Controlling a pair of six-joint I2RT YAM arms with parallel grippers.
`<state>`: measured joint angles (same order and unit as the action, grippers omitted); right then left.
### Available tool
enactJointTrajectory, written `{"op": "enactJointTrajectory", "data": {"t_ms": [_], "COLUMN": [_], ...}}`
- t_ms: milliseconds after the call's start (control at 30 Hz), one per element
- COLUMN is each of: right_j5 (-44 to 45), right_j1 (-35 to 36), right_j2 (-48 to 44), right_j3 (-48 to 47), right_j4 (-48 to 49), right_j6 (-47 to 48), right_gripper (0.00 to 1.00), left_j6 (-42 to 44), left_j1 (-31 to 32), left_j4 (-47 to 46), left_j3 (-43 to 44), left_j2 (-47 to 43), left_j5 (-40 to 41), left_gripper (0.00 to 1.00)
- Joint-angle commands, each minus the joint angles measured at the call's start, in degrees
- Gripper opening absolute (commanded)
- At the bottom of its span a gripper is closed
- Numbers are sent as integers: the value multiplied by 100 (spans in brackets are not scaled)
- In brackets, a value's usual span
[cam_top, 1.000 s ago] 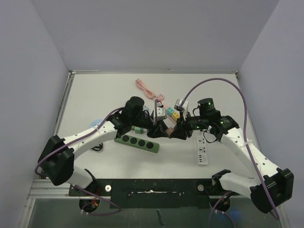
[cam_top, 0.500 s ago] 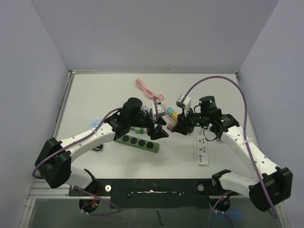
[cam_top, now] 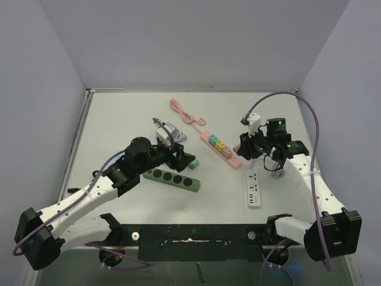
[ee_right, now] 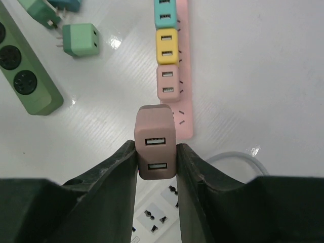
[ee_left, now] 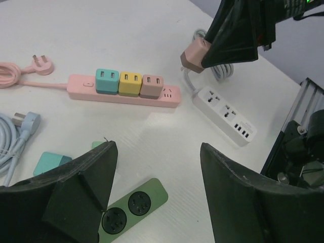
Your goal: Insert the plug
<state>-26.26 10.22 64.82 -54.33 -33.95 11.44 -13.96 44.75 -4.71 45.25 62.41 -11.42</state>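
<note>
**A:** Where is the dusty-pink cube-shaped plug (ee_right: 156, 142) sitting right now?

**B:** The right pincer (ee_right: 156, 158) is clamping it. Its two black fingers (ee_right: 121, 167) are pressing on the plug's opposite side faces, drawn in until only the plug's width is separating them. The face with two USB ports is pointing back at the wrist camera, and the plug's far end is sticking out past the fingertips.

**A:** Is it touching anything else?

**B:** No. In the left wrist view it is hanging in the air above the white tabletop (ee_left: 152, 30), near the coiled cord (ee_left: 223, 71) of the white plastic power strip (ee_left: 225, 114). In the right wrist view it is lining up with the long pink power strip (ee_right: 185, 119), just short of that strip's bare socket end. That socket is coming next after the teal cube adapter (ee_right: 165, 12), the yellow cube adapter (ee_right: 167, 45) and the pale-pink cube adapter (ee_right: 168, 83), which are sitting in a row on the strip.

**A:** And what is the left pincer doing?

**B:** The left pincer (ee_left: 158, 152) is standing wide open and gripping nothing, with bare table showing between its fingers. It is hovering beside the dark green power strip (ee_left: 132, 206), well apart from the plug. A loose green cube adapter (ee_right: 81, 40) is lying just beside that strip.
</note>
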Motion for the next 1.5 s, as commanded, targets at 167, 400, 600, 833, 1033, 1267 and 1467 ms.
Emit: {"op": "enactJointTrajectory", "data": {"t_ms": [167,400,600,833,1033,1267,1467], "right_j5": [405,163,323,329,652,1004,1514], "right_j1": [-42,15,15,23,168,267,335], "right_j2": [586,1119,1437,1701,1833,1961,2306], "right_j3": [115,193,177,228,301,419,428], "right_j4": [-104,129,370,641,725,692,495], "right_j6": [238,401,502,595,697,730,802], "right_gripper": [0,0,0,0,0,0,0], "left_j6": [-512,-477,-485,-468,-464,-477,-476], "left_j1": [-59,-63,-63,-63,-63,-63,-59], "left_j4": [-367,-373,-398,-365,-364,-384,-338], "left_j3": [-397,-403,-421,-413,-427,-462,-483], "left_j2": [-1005,-1014,-977,-958,-957,-946,-1010], "left_j5": [795,831,830,860,876,874,939], "left_gripper": [66,67,67,67,67,67,67]}}
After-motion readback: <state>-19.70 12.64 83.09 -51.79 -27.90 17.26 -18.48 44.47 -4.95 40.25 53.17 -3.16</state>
